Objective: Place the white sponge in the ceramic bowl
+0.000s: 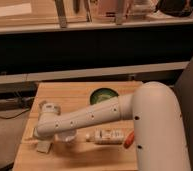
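The ceramic bowl (103, 95) is dark green and stands at the back middle of the wooden table (80, 160). My arm partly hides its front rim. The arm reaches from the right across the table to the front left. My gripper (44, 141) hangs at its end, low over the table. A small off-white block, the white sponge (42, 147), sits right at the gripper's tip by the front left. The gripper is open and does not hold it.
A white labelled bottle (107, 135) lies on its side in front of the arm, with a small orange piece (129, 139) to its right. A yellowish piece (28, 140) lies at the table's left edge. A dark counter front runs behind the table.
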### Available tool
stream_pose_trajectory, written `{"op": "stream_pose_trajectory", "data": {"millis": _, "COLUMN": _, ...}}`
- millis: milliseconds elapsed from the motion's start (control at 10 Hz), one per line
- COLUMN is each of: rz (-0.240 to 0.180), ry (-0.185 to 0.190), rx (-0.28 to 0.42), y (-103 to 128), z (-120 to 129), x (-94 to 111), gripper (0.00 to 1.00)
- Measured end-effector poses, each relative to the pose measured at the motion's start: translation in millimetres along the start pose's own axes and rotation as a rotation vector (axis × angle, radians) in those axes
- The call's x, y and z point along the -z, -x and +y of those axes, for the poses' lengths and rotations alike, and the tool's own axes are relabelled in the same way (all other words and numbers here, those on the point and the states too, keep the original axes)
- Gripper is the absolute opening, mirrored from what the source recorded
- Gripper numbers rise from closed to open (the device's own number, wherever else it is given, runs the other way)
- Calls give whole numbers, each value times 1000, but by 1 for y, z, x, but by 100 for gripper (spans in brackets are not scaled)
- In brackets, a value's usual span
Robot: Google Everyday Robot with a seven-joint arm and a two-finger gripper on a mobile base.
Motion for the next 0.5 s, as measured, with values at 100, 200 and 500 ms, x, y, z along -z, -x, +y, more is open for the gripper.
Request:
{"op": "stream_pose_trajectory", "data": {"millis": 100, "rz": -13, "ry": -24, "rx": -9, "y": -1, "z": 3, "x": -1, "gripper": 80}}
{"op": "stream_pose_trajectory", "data": {"millis": 200, "rz": -25, "ry": -42, "rx": -14, "y": -1, "z": 4, "x": -3, "gripper": 80}}
{"op": "stream_pose_trajectory", "data": {"millis": 500, "rz": -60, "ry": -83, "rx": -32, "y": -2, "z": 5, "x": -6, "gripper": 80}}
